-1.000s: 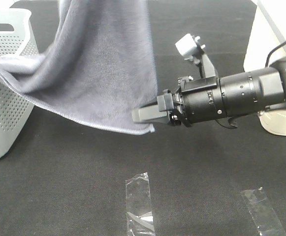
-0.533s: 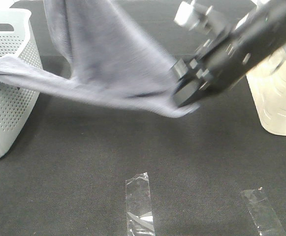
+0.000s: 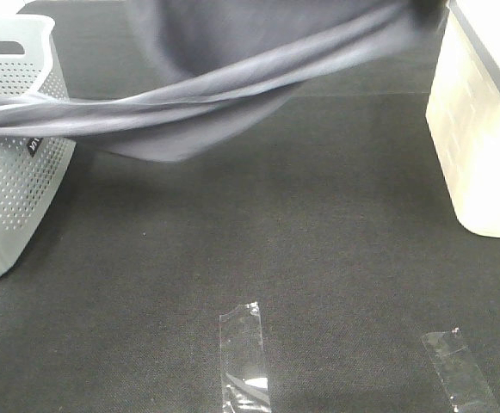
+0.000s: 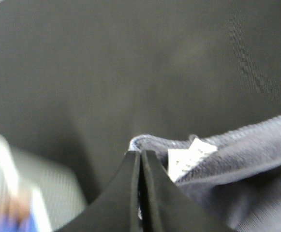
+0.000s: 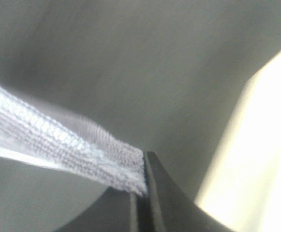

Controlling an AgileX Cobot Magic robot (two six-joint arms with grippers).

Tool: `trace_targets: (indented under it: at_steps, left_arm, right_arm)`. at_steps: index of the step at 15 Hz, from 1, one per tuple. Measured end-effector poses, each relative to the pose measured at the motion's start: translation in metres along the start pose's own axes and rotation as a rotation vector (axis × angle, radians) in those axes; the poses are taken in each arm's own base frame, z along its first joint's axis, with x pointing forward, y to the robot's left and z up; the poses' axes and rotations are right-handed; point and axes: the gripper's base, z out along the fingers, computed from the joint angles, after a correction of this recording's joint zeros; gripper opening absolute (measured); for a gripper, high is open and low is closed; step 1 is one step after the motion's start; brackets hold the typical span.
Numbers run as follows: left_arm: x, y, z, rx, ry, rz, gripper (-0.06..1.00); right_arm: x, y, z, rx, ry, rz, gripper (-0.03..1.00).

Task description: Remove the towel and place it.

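While taut, towel (image 3: 232, 86) across basket (image 3: 13, 198) rim.

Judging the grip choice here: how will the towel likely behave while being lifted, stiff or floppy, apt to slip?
Probably floppy: the towel sags below its stretched edge. It may drag, since one end lies across the perforated basket. Slipping seems possible: the right pincer pinches only a hem corner.

We see a greyish-lavender terry cloth towel (image 3: 232, 86), a pale grey plastic basket (image 3: 15, 200) dotted with small holes, a cream plastic bin (image 3: 482, 138) and a black fabric tabletop (image 3: 275, 258).
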Motion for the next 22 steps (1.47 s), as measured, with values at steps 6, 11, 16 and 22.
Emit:
trace_targets:
  at_steps: [6, 11, 16, 22]
  left_arm:
    - [-0.042, 0.046, 0.016, -0.089, -0.682, 0.048, 0.0]
    - [-0.053, 0.096, -0.012, -0.178, -1.107, 0.101, 0.0]
    - [-0.034, 0.066, 0.018, -0.137, -0.62, 0.048, 0.0]
    - [0.029, 0.016, 0.028, 0.034, 0.204, -0.106, 0.0]
  right_arm:
    - [-0.085, -0.028, 0.002, 0.145, -0.436, -0.059, 0.0]
    - [-0.131, -0.032, -0.063, 0.192, -0.833, -0.075, 0.0]
    - [-0.103, -0.029, -0.032, 0.121, -0.436, 0.004, 0.0]
    - [-0.046, -0.006, 0.022, -0.096, 0.185, 0.033, 0.0]
